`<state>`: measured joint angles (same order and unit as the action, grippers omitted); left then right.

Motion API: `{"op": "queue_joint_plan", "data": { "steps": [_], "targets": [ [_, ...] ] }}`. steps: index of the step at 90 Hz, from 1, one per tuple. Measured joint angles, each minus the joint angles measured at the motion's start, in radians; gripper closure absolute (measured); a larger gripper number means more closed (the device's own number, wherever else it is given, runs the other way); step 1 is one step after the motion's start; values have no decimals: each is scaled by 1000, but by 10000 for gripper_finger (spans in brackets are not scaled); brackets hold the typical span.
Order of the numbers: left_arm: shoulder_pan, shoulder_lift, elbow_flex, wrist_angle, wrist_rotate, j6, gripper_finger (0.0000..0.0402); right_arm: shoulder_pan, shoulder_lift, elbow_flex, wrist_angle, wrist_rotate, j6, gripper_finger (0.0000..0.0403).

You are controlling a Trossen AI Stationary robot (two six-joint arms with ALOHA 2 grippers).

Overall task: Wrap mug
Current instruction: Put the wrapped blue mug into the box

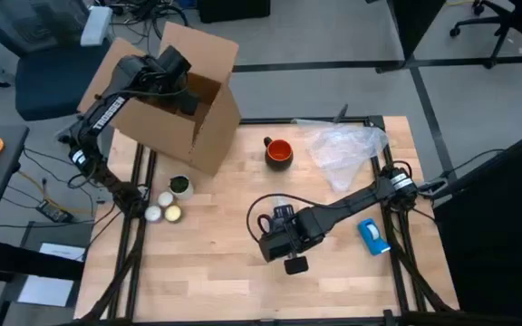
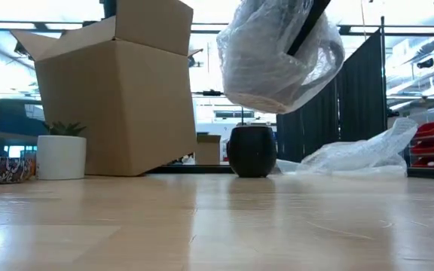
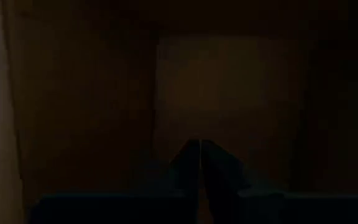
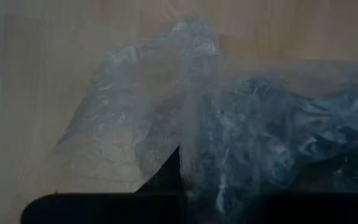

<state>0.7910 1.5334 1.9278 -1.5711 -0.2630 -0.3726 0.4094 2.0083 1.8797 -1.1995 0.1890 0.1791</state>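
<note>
The round black mug point(image 1: 278, 152) stands on the pale wooden table point(image 1: 216, 272) between a tilted brown cardboard box point(image 1: 175, 100) and a crumpled heap of clear plastic wrap point(image 1: 344, 149), with 1 small white plant pot point(image 1: 181, 186) and a blue tape roll point(image 1: 372, 234) farther off. The left gripper point(image 3: 201, 163) is inside the dark box, its fingers pressed together on nothing. The right gripper point(image 1: 284, 243) hangs over the table's middle, grasping a bubbly translucent wrap sheet point(image 2: 277, 53) clear of the wood.

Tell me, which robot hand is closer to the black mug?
The right gripper. It hangs over the table in front of the mug, holding plastic wrap. The left gripper is inside the cardboard box.
</note>
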Motion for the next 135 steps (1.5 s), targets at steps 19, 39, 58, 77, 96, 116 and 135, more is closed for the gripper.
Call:
{"op": "queue_joint_plan", "data": {
  "steps": [19,39,58,77,96,116,135],
  "targets": [
    [-25,-29,11,0,230,1,402,-5,0,0,1,0,0,399],
    [-119,-48,11,0,394,25,402,-5,0,0,0,0,0,399],
    [-231,-48,11,0,451,22,402,-6,0,0,0,0,0,399],
    [-350,-49,11,0,458,-1,402,-6,0,0,0,0,0,399],
    [-453,-46,11,0,439,-25,402,-6,0,0,0,0,0,399],
    [-550,-45,11,0,394,-28,402,-6,0,0,0,2,0,399],
    [-624,-41,11,0,356,-52,402,-6,0,0,0,6,0,398]
  ]
}}
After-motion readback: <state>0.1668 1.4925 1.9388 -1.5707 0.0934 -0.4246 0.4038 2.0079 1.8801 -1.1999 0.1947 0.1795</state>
